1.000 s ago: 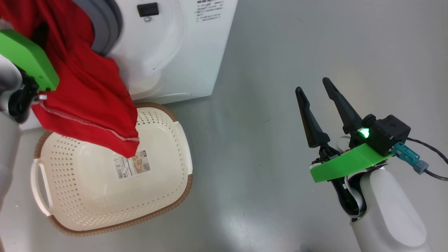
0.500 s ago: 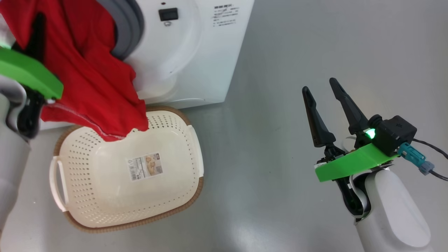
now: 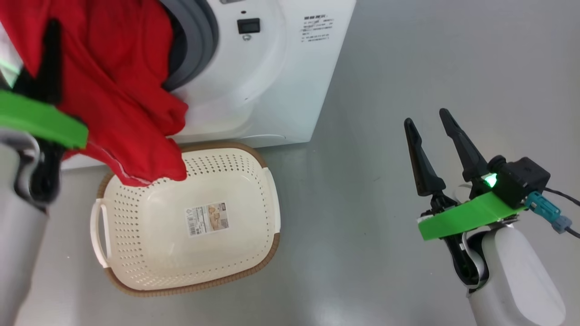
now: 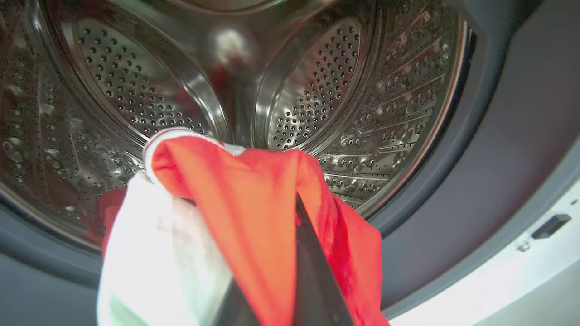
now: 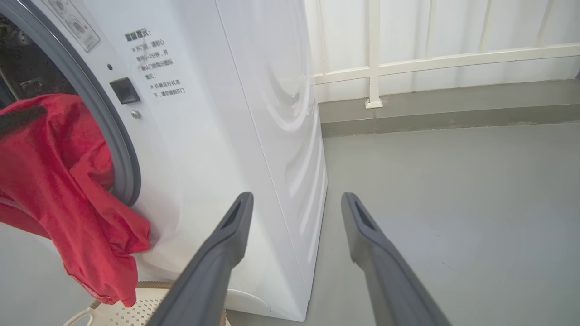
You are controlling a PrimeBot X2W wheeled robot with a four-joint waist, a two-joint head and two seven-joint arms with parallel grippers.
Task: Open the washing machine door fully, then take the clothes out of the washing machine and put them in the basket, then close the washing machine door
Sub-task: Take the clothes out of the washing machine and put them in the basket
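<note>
The washing machine (image 3: 281,90) takes the upper middle of the head frame, its drum mouth open at upper left. The clothes (image 3: 122,104), red fabric, hang from that mouth down the upper left, the hem over the upper-left corner of the basket (image 3: 149,258), which stands on the floor at lower left. The left tool (image 3: 52,40) is clenched on the clothes. The right tool (image 3: 426,117), at lower right, is released and empty.

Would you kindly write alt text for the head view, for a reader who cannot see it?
The left gripper holds a red garment in front of the washing machine's open mouth, its lower end hanging over the far-left corner of the cream basket on the grey floor. The right gripper hovers open at the lower right, holding nothing.
</note>
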